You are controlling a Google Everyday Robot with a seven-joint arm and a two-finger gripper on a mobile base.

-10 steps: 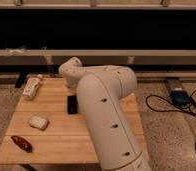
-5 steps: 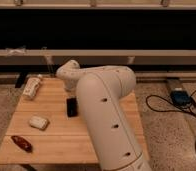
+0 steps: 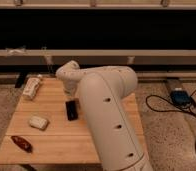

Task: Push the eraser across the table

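Gripper [image 3: 69, 94] at eraser [image 3: 71, 110] far end; beige block [image 3: 38, 122] nearby.

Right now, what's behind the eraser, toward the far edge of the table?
The gripper sits just behind the eraser, at its far end; whether they touch is unclear. The arm covers the table beyond and to the right, so anything there is hidden.

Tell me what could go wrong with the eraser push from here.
The gripper hangs at the far end of the eraser, so an off-centre push may spin it rather than slide it. Pushed toward the camera, the eraser might run off the near edge of the table. Veering sideways, it could hit the white block.
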